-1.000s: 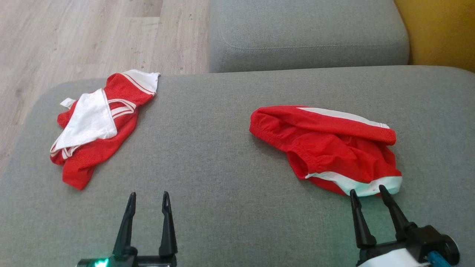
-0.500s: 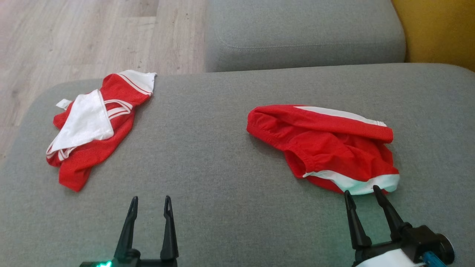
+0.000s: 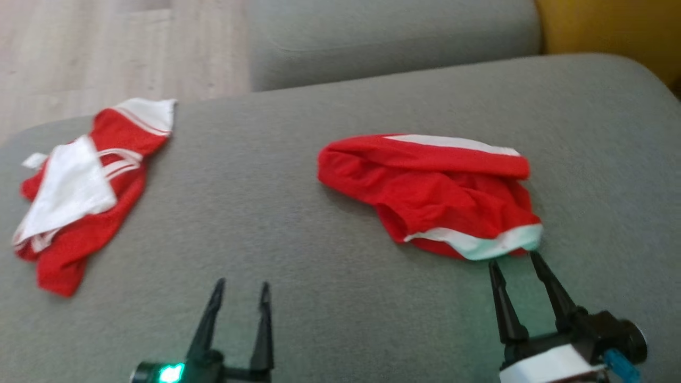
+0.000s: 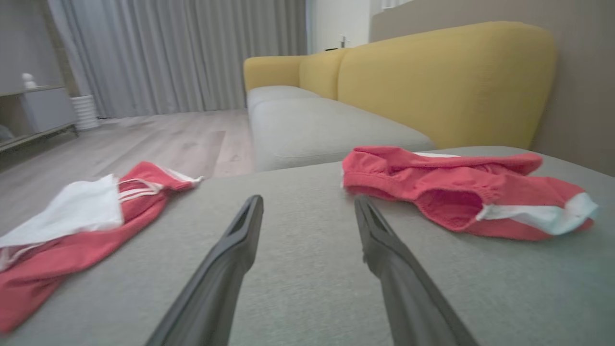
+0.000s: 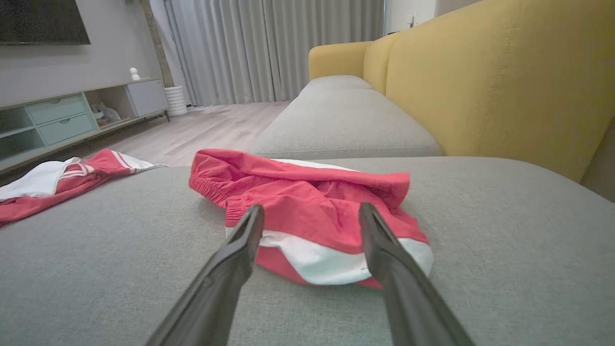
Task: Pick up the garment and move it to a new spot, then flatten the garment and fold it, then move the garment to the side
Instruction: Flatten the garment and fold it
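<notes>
Both grippers open above the cushion; shorts lie just ahead of the right one.

The left gripper (image 3: 242, 282) is spread and empty over the bare grey cushion (image 3: 330, 319). The right gripper (image 3: 513, 258) is spread and empty, tips just short of the white hem of the red shorts (image 3: 431, 186); contact cannot be confirmed. The shorts lie crumpled on the cushion's right half. A red-and-white jersey (image 3: 74, 191) lies well apart at the left edge. Beyond are a second seat (image 3: 393, 37), a yellow backrest (image 3: 601, 26) and wood floor (image 3: 106, 48).
</notes>
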You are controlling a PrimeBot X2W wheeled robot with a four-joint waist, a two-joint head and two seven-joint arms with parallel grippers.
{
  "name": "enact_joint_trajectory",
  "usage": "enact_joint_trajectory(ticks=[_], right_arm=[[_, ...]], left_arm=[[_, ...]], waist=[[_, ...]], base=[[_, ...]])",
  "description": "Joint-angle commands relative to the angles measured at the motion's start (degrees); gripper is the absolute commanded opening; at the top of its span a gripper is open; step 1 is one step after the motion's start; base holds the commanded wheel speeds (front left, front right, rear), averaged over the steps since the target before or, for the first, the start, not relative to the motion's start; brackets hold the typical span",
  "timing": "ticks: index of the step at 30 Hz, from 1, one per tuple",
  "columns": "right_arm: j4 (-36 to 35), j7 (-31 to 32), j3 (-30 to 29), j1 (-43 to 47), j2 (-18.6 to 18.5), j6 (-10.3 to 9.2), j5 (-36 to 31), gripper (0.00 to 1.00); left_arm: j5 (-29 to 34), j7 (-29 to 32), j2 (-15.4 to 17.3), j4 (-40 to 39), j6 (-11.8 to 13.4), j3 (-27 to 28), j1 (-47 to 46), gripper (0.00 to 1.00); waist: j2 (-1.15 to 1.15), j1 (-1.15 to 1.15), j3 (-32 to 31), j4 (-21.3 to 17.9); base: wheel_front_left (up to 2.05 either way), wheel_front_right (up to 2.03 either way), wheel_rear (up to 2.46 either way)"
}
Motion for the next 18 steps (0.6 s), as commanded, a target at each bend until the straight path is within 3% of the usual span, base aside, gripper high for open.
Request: enact_joint_trajectory(ticks=[1, 4, 14, 18], right_arm=[[-2.36, -0.14, 1.57, -3.25, -0.3, -0.04, -0.48, 1.0], [-2.64, -0.14, 1.78, -4.01, -0.3, -0.04, -0.62, 1.0], [-3.27, -0.14, 2.41, -7.13, -0.3, -0.04, -0.14, 1.0], [-3.51, -0.14, 2.44, -8.05, -0.3, -0.04, 0.5, 1.0]], left_arm=[[0.76, -0.46, -0.19, -0.05, -1.0, 0.42, -4.67, 1.0], [0.83, -0.46, -0.19, 2.39, -2.06, -0.8, -6.85, 1.0], [-2.69, -0.46, -0.19, 17.38, -9.26, -9.08, -21.91, 1.0], [-3.79, -0.46, -0.19, 22.56, -10.78, -11.93, -26.2, 1.0]], waist=[[0.0, 0.0, 2.13, -3.03], [0.0, 0.0, 3.47, -4.75], [0.0, 0.0, 10.14, -12.39], [0.0, 0.0, 11.86, -14.6]], base=[[0.0, 0.0, 0.0], [0.0, 0.0, 0.0], [0.0, 0.0, 0.0], [0.0, 0.0, 0.0]])
